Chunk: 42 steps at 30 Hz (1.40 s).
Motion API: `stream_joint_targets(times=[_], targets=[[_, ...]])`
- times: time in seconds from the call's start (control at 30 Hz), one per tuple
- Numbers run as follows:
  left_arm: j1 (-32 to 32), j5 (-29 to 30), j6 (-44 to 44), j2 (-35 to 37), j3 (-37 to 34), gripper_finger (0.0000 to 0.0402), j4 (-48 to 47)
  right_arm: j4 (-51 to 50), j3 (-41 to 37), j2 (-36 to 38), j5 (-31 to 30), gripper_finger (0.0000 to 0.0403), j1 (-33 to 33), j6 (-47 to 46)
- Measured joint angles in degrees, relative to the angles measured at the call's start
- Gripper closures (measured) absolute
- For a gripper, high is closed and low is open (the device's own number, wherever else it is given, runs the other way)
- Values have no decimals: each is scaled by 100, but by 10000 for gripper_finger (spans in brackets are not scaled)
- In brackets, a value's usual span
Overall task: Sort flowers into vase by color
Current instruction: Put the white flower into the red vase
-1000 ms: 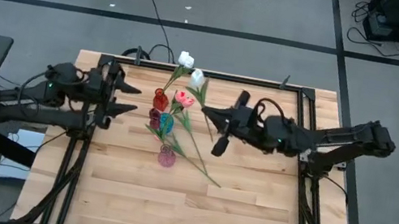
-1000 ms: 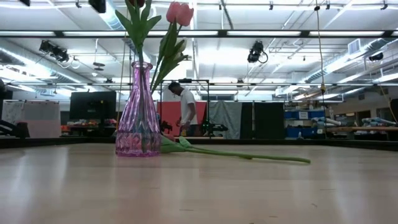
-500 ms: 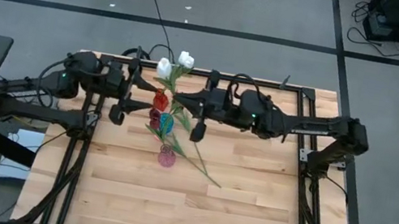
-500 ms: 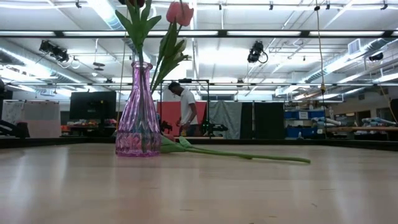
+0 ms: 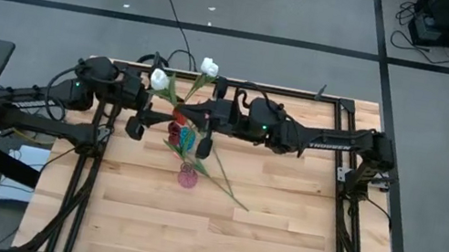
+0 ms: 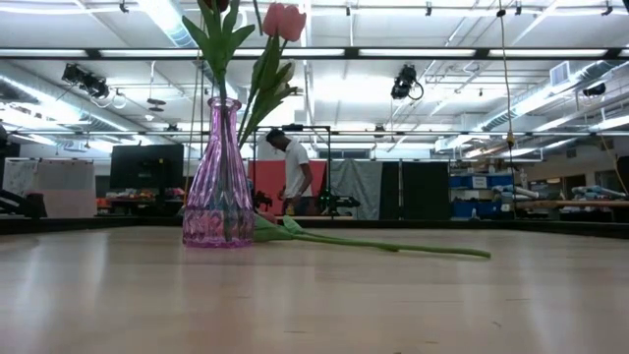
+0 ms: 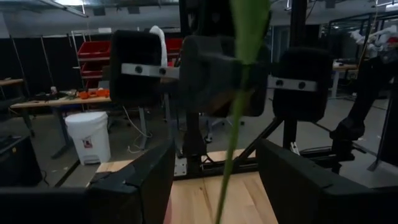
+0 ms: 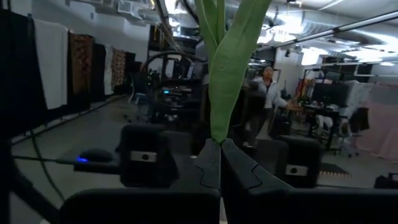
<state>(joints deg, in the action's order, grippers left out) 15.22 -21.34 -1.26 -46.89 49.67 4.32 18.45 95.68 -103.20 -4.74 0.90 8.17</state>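
- White, the bud (image 5: 159, 78) of the tulip in play sat at the table's back-left part, its thin green stem (image 5: 175, 99) slanting toward the right claw (image 5: 207, 121), which was pinched shut on that stem; the right wrist view showed the two dark fingers (image 8: 210, 167) meeting at the base of a green leaf.
- The left claw (image 5: 140, 109) stood facing it, jaws partly open and empty, with the stem (image 7: 239, 106) crossing the gap between them in the left wrist view: apparently a handover in the making.
- Just beside both claws stood a cluster of small coloured vases: red (image 5: 179, 114), blue (image 5: 188, 140) and, nearest the front, pink (image 5: 187, 175), the last holding a dark tulip, with a pink one standing behind it.
- A second white tulip (image 5: 209, 68) rose near the back edge; one bare stem (image 6: 393, 246) lay flat on the wooden table (image 5: 280, 229).
- To do the step well, I judged that the left claw should close squarely on the stem, low enough for control, before the right let go; the limp stem might otherwise swing or snag the crowded vases.
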Motion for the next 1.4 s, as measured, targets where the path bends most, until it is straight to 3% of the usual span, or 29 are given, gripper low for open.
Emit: stream_joint_targets(times=[0.17, 0.6, 0.77, 1.0, 1.27, 1.4], targets=[[0, 29, -145, -5, 2, 189, 141, 74, 7, 7, -69, 397, -41, 8], [4, 111, -181, -656, 2, 319, 791, 116, 7, 9, -168, 397, -41, 82], [2, 7, -310, -658, 2, 387, 808, 75, 7, 9, -182, 397, -43, 84], [6, -167, -304, -552, 70, 394, 578, -9, 11, 16, -187, 381, -34, 77], [582, -722, -306, 149, 101, 394, 317, -1004, 2, 408, -157, 286, 104, -184], [967, -983, -289, 441, 101, 394, -2, -1426, -121, 646, -147, 257, 94, -493]])
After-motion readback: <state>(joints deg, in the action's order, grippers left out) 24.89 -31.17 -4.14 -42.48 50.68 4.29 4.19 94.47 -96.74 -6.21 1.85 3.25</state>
